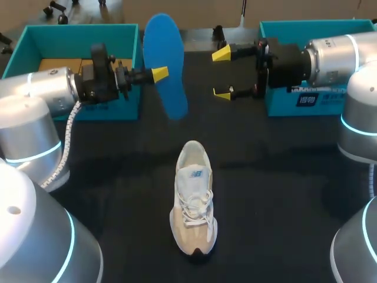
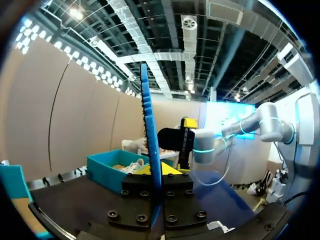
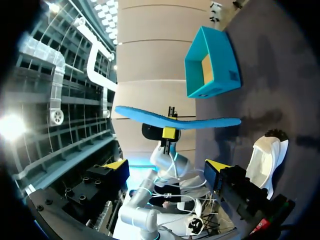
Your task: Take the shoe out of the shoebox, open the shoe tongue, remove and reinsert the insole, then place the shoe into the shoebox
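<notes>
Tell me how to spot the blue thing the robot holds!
Find the teal shoebox at the back left of the table. Beside it, the left gripper pinches an insole, raised in the air. Unlike the white-and-beige shoe lying below, it is thin, plain blue and foot-shaped.

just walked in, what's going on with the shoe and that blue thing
The left gripper is shut on the blue insole and holds it up in the air over the back of the table. The right gripper is open and faces the insole from the other side without touching it. The shoe lies in the middle of the table, with nothing gripping it. So the insole is out and not yet put back in.
</notes>
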Controlling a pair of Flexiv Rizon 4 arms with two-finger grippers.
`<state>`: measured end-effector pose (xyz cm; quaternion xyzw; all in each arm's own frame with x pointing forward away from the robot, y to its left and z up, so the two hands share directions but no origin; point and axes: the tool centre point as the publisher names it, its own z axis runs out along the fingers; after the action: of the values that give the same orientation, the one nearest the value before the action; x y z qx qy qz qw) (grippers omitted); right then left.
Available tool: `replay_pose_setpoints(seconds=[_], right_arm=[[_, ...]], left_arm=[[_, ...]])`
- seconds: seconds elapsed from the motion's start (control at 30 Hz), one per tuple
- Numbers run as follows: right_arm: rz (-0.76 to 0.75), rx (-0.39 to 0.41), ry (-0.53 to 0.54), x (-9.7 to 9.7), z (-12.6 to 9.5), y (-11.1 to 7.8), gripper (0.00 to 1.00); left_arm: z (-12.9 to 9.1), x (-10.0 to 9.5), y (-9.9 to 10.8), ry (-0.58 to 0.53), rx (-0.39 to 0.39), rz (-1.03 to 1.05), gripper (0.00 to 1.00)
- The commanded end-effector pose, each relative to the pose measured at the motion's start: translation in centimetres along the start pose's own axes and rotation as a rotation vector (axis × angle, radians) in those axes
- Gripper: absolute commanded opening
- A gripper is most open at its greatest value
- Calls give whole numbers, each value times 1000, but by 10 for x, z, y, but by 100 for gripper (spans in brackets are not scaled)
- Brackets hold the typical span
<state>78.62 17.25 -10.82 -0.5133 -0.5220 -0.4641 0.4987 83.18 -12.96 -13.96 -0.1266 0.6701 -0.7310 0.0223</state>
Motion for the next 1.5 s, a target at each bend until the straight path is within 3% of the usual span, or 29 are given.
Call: replay_pose_setpoints(seconds=[0.03,0.07,0.2,0.37,0.53,0.63,1.1,1.5], right_arm=[[0,-1,-1,0,2,0,100],[0,-1,-1,0,2,0,100],[0,-1,-1,0,2,0,100],[0,-1,-1,0,2,0,100],[0,-1,-1,0,2,0,100],[0,-1,-1,0,2,0,100],[0,-1,-1,0,2,0,100],[0,-1,-1,0,2,0,100]], left_arm=[[-1,1,3,-1,-13,114,0],[-4,0,3,53,1,175,0],[-9,-12,-1,31,-24,399,0],[-13,-6,1,72,-25,630,0],[-16,-6,7,200,62,827,0],[-22,-7,16,324,26,986,0],[-22,-7,16,324,26,986,0],[-19,5,10,173,39,1314,0]])
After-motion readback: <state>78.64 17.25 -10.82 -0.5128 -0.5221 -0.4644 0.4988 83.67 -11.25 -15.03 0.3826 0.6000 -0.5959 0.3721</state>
